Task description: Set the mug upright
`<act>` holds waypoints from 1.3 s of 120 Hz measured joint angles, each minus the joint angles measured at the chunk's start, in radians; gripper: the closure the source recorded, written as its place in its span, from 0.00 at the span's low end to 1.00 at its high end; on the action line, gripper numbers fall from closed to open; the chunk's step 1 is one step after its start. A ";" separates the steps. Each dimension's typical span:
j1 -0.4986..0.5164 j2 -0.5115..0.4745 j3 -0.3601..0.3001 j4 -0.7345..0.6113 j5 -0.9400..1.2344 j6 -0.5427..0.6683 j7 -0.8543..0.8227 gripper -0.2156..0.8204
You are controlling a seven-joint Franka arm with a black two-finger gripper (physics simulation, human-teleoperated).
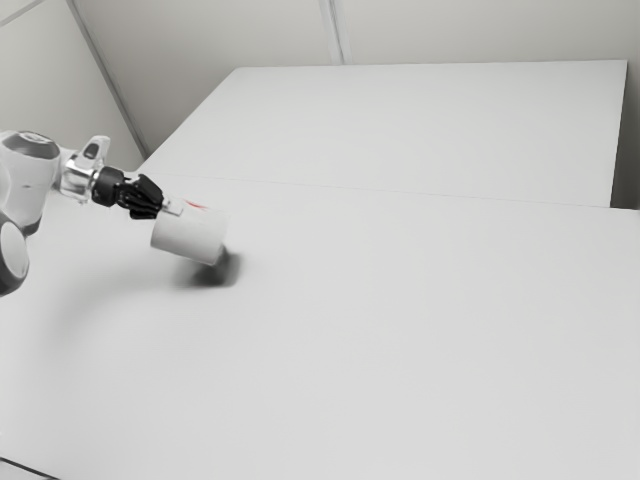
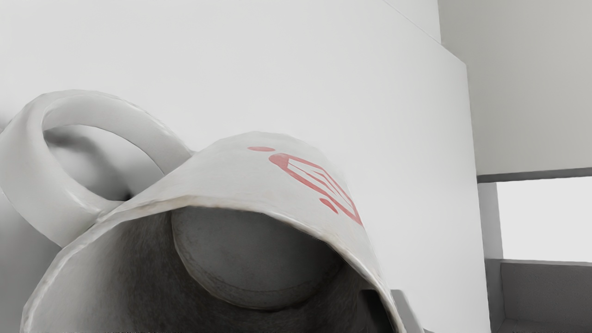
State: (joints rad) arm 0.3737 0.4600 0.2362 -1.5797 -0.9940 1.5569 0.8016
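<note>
My gripper point(image 1: 169, 207), ext. view, is clenched on the mug point(image 1: 190, 236) at its rim, w/ one finger inside the mouth and one outside (wall pinched betw. them, per wrist view). The mug lies directly ahead of my fingertips, on its side and tilted, mouth toward the gripper, base away and lower. Its handle point(image 2: 27, 162) sits well apart from the fingers; red print point(image 2: 323, 180) marks the outer wall. Beneath: a dark shadow point(image 1: 218, 274) on the white table point(image 1: 400, 330).
</note>
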 joint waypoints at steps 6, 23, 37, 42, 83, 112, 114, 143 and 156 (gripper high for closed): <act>-0.020 -0.026 -0.016 -0.004 0.066 0.051 -0.037 0.97; -0.125 -0.113 -0.027 -0.087 0.246 0.206 -0.170 0.97; -0.213 -0.181 -0.027 -0.179 0.381 0.336 -0.299 0.97; -0.247 -0.210 -0.027 -0.221 0.428 0.383 -0.348 0.97; -0.423 -0.328 -0.001 -0.377 0.745 0.580 -0.749 0.97; -0.457 -0.361 0.005 -0.410 0.858 0.575 -0.976 0.97; -0.459 -0.361 0.005 -0.411 0.862 0.572 -0.989 0.97; -0.474 -0.358 0.006 -0.431 0.891 0.551 -1.151 0.97; -0.481 -0.351 0.006 -0.431 0.897 0.547 -1.208 0.97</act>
State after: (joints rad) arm -0.1073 0.1086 0.2423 -2.0111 -0.0974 2.1041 -0.4060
